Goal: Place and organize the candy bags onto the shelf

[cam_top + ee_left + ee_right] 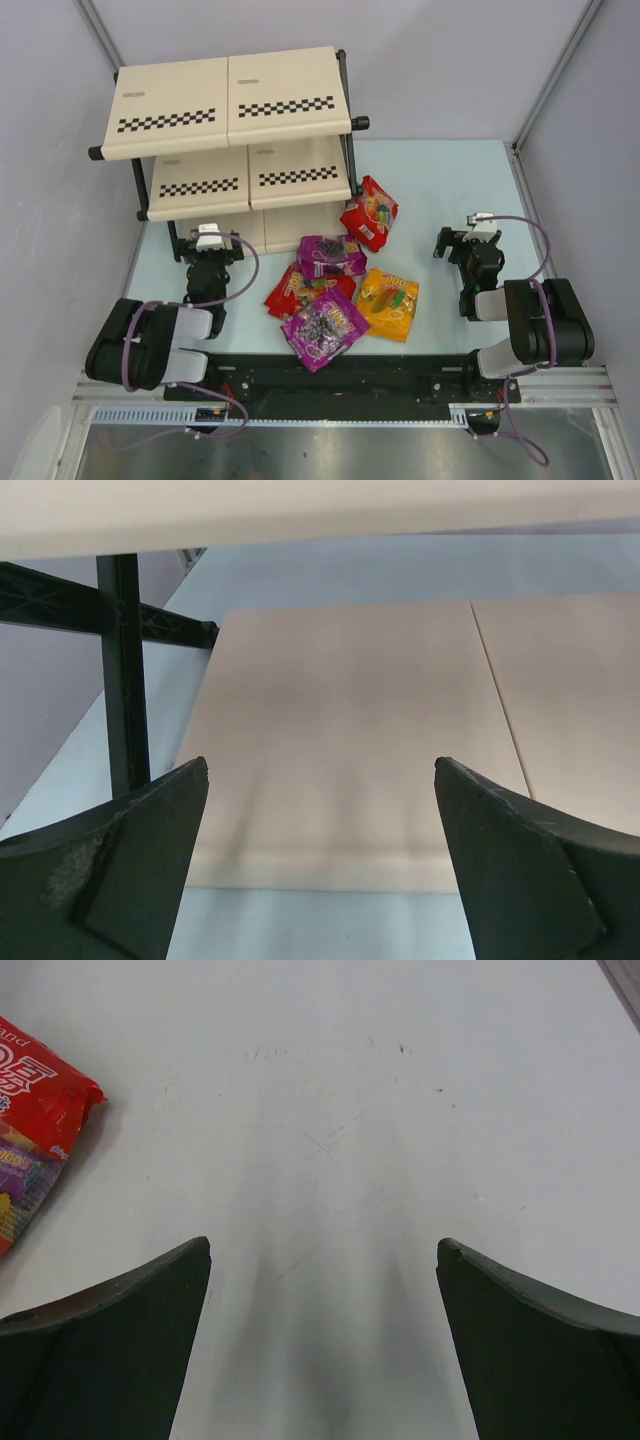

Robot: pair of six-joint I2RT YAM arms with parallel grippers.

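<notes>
The shelf point(230, 100) stands at the far left with three cream boards and checkered strips. No bag is on it. Five candy bags lie on the table in front of it: a red one point(369, 213) by the shelf's right post, a purple one point(331, 256), a red one point(300, 288) partly under it, an orange-yellow one point(388, 303), and a purple one point(324, 327) nearest me. My left gripper point(210, 248) is open and empty just before the bottom board point(350, 730). My right gripper point(468, 245) is open and empty over bare table, with the red bag point(35, 1130) to its left.
The shelf's black frame post point(122, 670) stands just left of my left gripper point(320, 763). The middle board overhangs it. Grey walls close in the pale blue table point(450, 180) at the back and on both sides. Bare table lies under my right gripper point(323, 1243).
</notes>
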